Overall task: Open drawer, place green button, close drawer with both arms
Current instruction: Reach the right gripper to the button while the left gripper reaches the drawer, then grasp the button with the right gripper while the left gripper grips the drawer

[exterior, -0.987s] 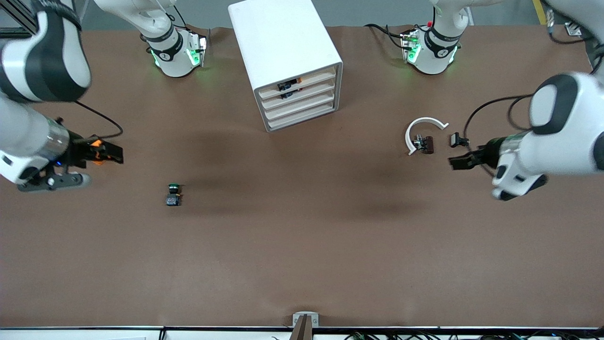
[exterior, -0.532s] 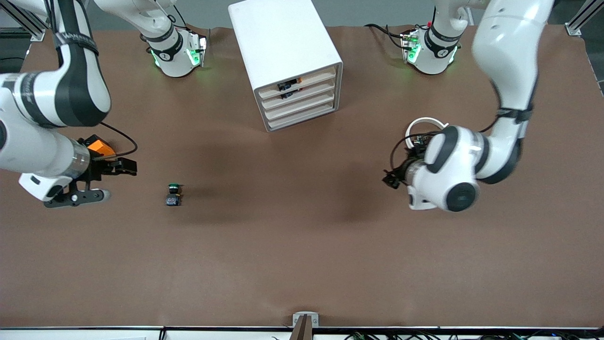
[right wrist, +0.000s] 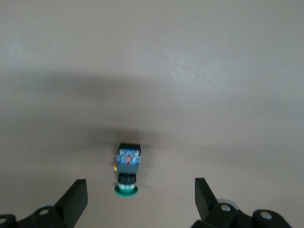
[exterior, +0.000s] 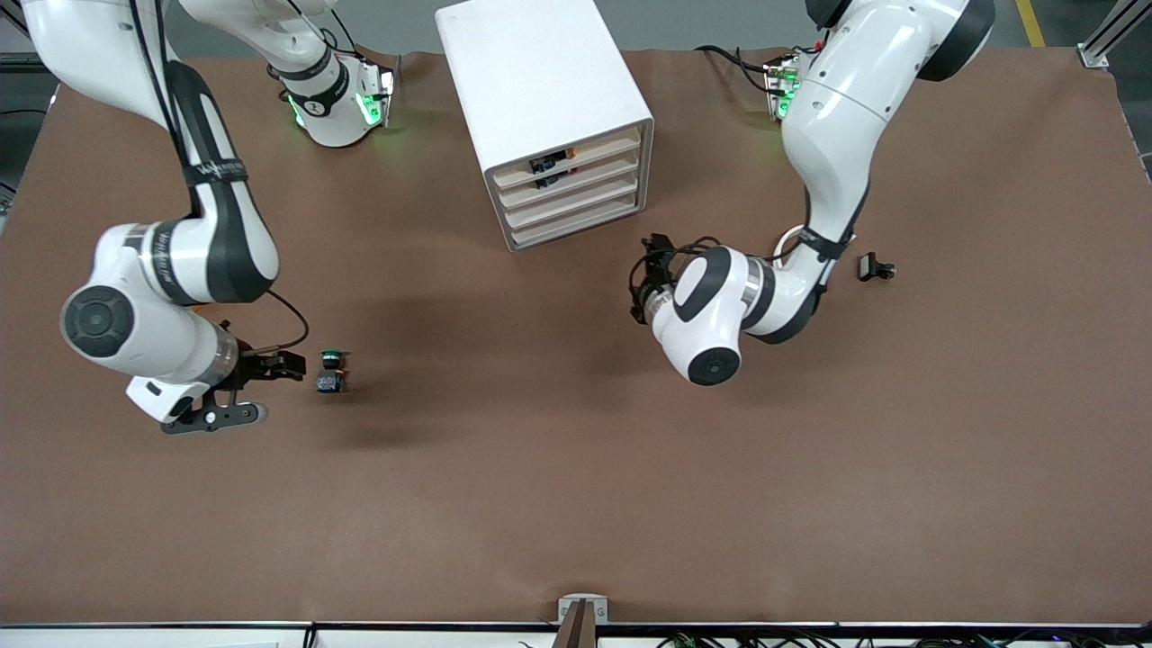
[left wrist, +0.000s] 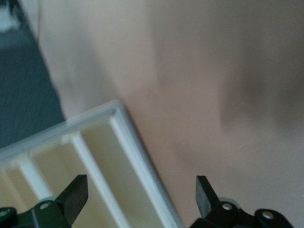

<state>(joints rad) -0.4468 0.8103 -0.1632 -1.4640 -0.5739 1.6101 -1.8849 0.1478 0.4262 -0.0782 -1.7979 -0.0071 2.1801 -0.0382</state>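
The button point(exterior: 331, 371), with a black body and green cap, lies on the brown table. My right gripper point(exterior: 293, 366) is open just beside it toward the right arm's end, not touching. In the right wrist view the button point(right wrist: 127, 167) lies ahead of the open gripper point(right wrist: 140, 202), green cap toward it. The white cabinet point(exterior: 544, 99) shows four drawer fronts point(exterior: 576, 200), all pushed in. My left gripper point(exterior: 648, 268) is open and empty, low beside the cabinet's front corner. The left wrist view shows the cabinet's front point(left wrist: 135, 147) between the open left gripper's point(left wrist: 140, 199) fingers.
The top drawer slot holds small dark and orange things point(exterior: 551, 164). A white curved ring point(exterior: 790, 241) is mostly hidden under the left arm. A small black part point(exterior: 875, 267) lies toward the left arm's end. The orange cube and brown clip are hidden.
The right gripper moved from beside the orange cube to beside the button. The left arm swung in from the ring to the cabinet's front corner.
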